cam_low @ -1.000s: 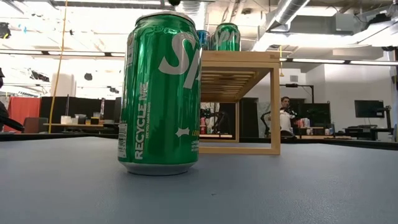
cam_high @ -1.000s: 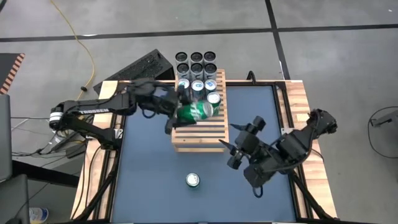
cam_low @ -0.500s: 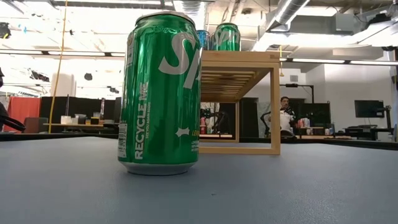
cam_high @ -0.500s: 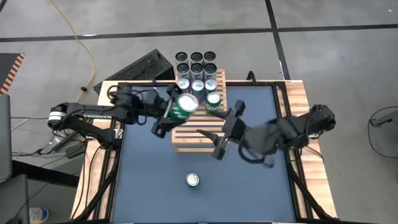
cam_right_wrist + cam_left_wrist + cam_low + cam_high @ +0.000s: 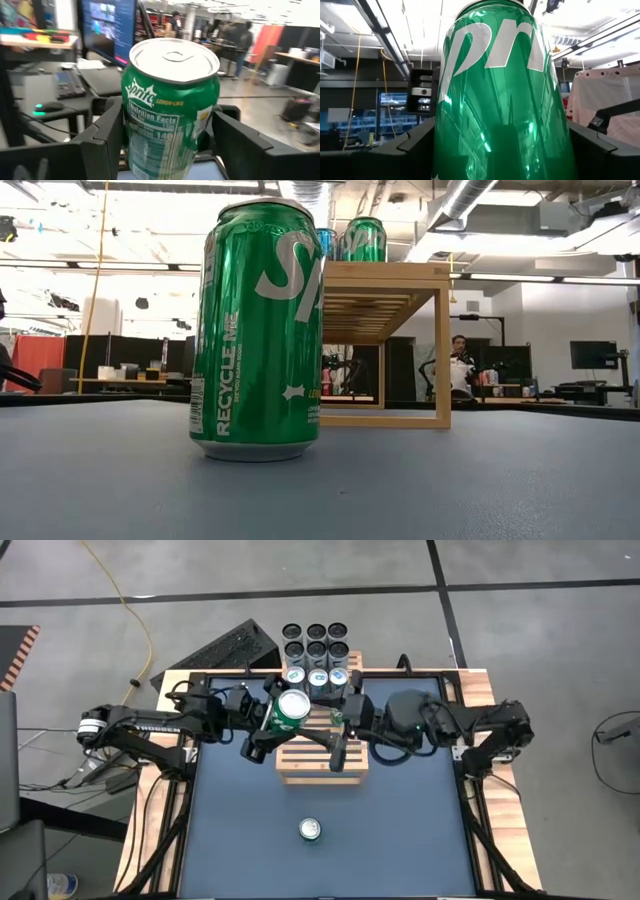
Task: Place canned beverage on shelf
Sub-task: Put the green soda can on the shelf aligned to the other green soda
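Can: green soda can (image 5: 292, 708), upright, held above the shelf's 9 o'clock edge, top lid showing.
Handling: rigid thin metal, smooth and slippery wall; probably full, so fairly heavy; squeezing hard would dent it.
Hold: best taken mid-wall, on opposite sides.
Left claw: left claw (image 5: 268, 720) clamped on the can's body, fingers (image 5: 410, 145) flanking it.
Right claw: right claw (image 5: 340, 740) over the shelf at the can's 3 o'clock, jaws closed on another green soda can.
Shelf: slatted wooden shelf (image 5: 315, 768), cans (image 5: 318, 678) standing at its 12 o'clock end.
Counter: blue counter (image 5: 240, 830), spare can (image 5: 310, 830) at 6 o'clock of the shelf.
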You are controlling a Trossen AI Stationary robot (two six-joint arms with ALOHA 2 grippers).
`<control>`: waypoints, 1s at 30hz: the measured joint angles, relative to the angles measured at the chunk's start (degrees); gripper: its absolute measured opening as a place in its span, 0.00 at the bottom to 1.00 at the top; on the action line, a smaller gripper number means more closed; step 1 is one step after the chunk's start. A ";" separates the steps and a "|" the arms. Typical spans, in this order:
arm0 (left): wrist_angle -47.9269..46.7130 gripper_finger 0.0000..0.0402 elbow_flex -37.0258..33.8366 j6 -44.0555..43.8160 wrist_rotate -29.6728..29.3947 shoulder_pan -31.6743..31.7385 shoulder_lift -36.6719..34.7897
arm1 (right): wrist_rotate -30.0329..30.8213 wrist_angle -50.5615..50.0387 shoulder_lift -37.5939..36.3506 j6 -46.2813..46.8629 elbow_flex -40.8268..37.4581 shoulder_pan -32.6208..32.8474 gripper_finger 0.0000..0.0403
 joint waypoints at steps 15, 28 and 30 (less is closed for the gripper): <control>-0.08 0.74 0.04 1.59 -1.74 -0.08 0.00 | -12.12 1.98 0.98 0.32 -0.92 -5.35 0.68; -0.32 0.74 0.09 1.40 -1.61 -0.09 -0.07 | -9.34 5.10 2.48 -1.49 -0.95 -5.48 0.63; -0.32 0.74 0.09 1.32 -1.52 -0.10 -0.07 | -8.91 5.25 2.36 -2.04 -0.96 -5.39 0.57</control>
